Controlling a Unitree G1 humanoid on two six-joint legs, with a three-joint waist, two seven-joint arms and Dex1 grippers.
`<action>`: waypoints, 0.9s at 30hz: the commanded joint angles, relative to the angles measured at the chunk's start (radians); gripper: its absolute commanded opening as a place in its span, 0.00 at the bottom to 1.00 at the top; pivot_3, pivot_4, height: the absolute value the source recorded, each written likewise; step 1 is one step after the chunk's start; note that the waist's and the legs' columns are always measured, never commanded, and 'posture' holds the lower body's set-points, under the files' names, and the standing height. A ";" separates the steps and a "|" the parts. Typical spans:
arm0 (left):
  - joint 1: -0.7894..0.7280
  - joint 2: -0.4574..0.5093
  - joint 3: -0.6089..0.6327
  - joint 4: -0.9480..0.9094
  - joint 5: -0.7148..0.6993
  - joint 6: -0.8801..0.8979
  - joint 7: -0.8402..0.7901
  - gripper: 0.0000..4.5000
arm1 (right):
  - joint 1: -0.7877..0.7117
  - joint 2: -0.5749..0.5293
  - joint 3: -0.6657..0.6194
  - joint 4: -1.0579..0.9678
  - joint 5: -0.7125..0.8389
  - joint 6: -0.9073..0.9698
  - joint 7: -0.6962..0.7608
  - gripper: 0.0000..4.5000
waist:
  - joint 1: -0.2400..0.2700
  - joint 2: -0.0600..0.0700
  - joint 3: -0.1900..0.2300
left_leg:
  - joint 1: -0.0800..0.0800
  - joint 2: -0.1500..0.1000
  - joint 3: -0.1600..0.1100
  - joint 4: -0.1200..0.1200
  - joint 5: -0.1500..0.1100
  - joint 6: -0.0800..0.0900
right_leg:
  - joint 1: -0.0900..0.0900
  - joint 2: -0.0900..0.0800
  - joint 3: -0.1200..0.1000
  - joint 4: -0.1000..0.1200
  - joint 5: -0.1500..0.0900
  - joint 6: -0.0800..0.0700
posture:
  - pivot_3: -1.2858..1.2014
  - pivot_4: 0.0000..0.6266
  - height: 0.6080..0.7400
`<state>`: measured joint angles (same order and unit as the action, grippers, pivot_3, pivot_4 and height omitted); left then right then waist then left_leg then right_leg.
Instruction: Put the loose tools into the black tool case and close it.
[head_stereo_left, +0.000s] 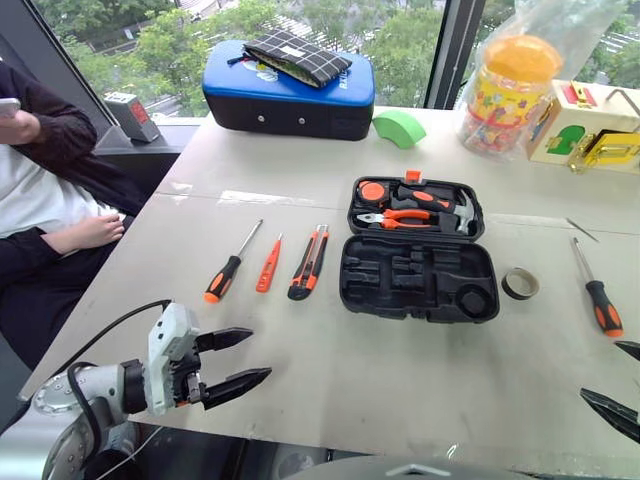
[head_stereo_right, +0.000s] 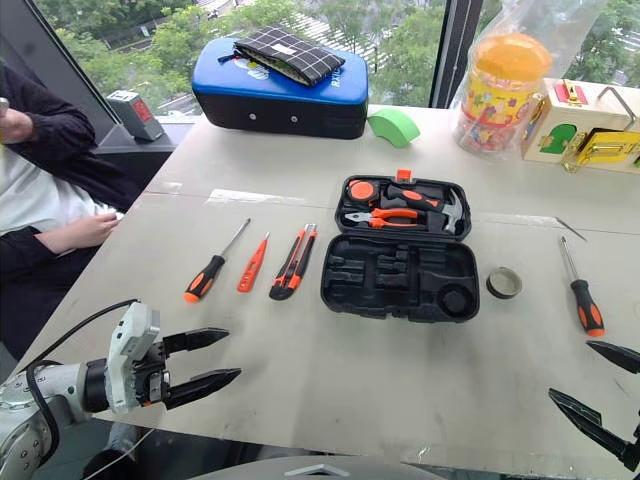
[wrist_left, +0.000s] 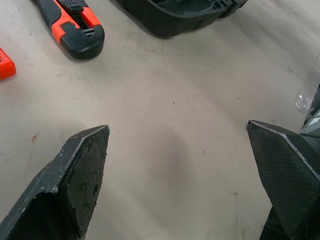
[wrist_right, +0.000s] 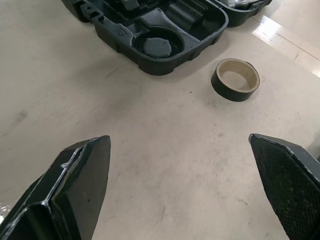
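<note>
Black tool case (head_stereo_left: 419, 262) lying open mid-counter (head_stereo_left: 300, 380), near half's recesses bare, far half already stocked. Loose tools outside it: screwdriver (head_stereo_left: 229, 265), slim tester (head_stereo_left: 268, 264) and utility knife (head_stereo_left: 309, 262) in a row to its left; tape roll (head_stereo_left: 519, 283) just right of it, second screwdriver (head_stereo_left: 597, 291) further right. Left end effector (head_stereo_left: 232, 363) and right end effector (head_stereo_right: 598, 385) both spread wide, holding nothing, low near the counter's front edge. Probably best to start with nearest items: pinch each handle mid-length, match to its recess
</note>
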<state>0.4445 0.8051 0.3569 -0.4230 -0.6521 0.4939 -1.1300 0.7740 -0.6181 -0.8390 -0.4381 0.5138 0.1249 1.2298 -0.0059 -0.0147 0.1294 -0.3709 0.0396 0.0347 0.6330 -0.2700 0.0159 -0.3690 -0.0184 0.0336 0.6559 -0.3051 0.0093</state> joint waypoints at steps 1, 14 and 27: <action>-0.037 -0.078 0.015 -0.002 0.001 -0.032 0.099 0.99 | -0.031 0.016 0.007 -0.033 0.020 -0.023 -0.050 1.00 | 0.000 0.000 0.000 | 0.000 0.000 0.000 0.000 0.000 0.000 | 0.000 0.000 0.000 0.000 0.000 0.000 | 0.52 0.24 1.00; -0.360 -0.195 0.070 0.029 0.157 0.223 0.761 0.99 | -0.290 -0.057 0.218 -0.295 0.219 0.131 -0.217 1.00 | 0.000 -0.005 -0.003 | -0.003 -0.001 -0.003 0.005 0.001 0.000 | 0.001 0.001 -0.006 0.003 0.003 0.005 | 0.52 0.24 1.00; -0.431 -0.180 -0.072 0.177 0.229 0.194 0.680 0.29 | -0.406 -0.123 0.325 -0.323 0.221 0.162 -0.251 1.00 | 0.012 -0.007 -0.004 | 0.003 -0.001 -0.005 0.004 0.000 0.000 | 0.007 -0.002 -0.008 0.002 0.003 0.004 | 0.52 0.24 1.00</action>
<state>0.0285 0.6318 0.2739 -0.2491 -0.4062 0.7129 -0.4230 0.3657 -0.7429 -0.5074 -0.7408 0.7313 0.2995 0.9871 0.0058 -0.0222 0.1250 -0.3682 0.0386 0.0299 0.6371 -0.2695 0.0157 -0.3621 -0.0207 0.0253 0.6583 -0.3026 0.0133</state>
